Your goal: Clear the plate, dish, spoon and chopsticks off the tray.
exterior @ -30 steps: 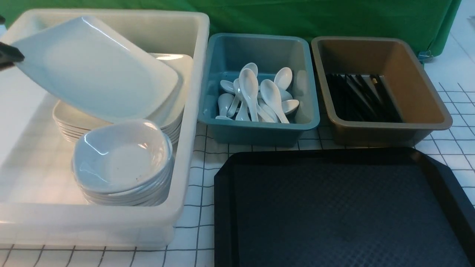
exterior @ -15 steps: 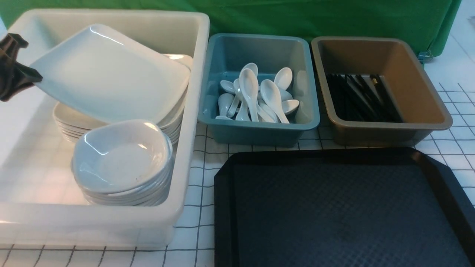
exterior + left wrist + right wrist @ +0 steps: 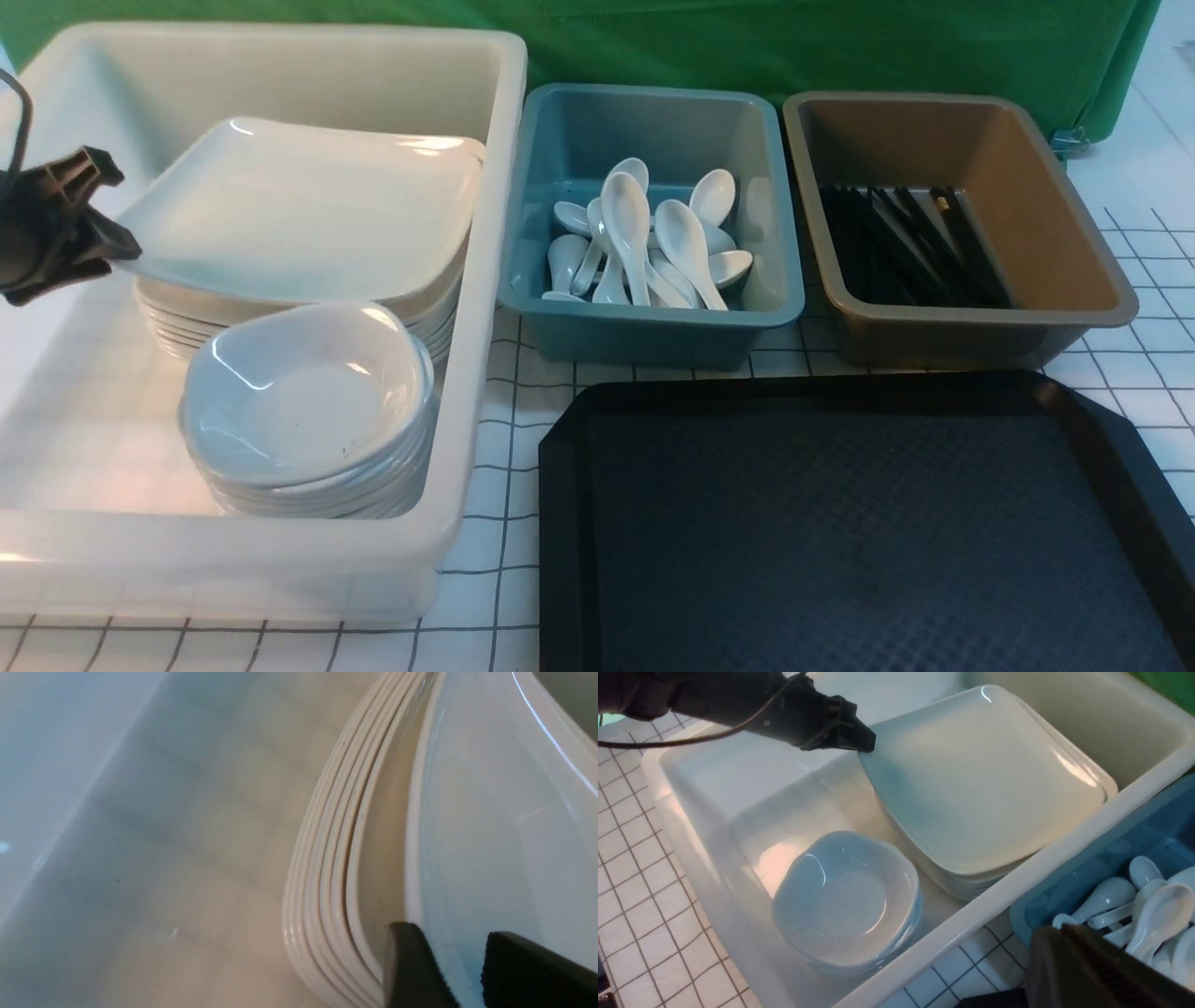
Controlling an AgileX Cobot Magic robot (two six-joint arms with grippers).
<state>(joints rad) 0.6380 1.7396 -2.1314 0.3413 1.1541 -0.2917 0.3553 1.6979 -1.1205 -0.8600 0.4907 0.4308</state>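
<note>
My left gripper [image 3: 123, 248] is opening on the left rim of the large white plate [image 3: 308, 215]. The plate lies almost flat on a stack of like plates [image 3: 168, 322] in the white bin [image 3: 504, 187], its left edge slightly raised. In the left wrist view the rim [image 3: 490, 812] sits between my black fingers [image 3: 406, 966]. The black tray [image 3: 840, 523] lies bare in front. Spoons [image 3: 644, 233] lie in the teal bin [image 3: 653, 327]. Chopsticks [image 3: 906, 252] lie in the brown bin [image 3: 1074, 243]. My right gripper [image 3: 1057, 933] is shut and empty, above the teal bin's near corner.
A stack of small white dishes [image 3: 308, 401] stands in the white bin in front of the plates. The bins stand in a row behind the tray on a checked cloth [image 3: 495, 448]. A green backdrop [image 3: 747, 37] closes the far side.
My left gripper has come down and to the right with the plate. The plate has gone from steeply tilted to almost flat on the stack.
</note>
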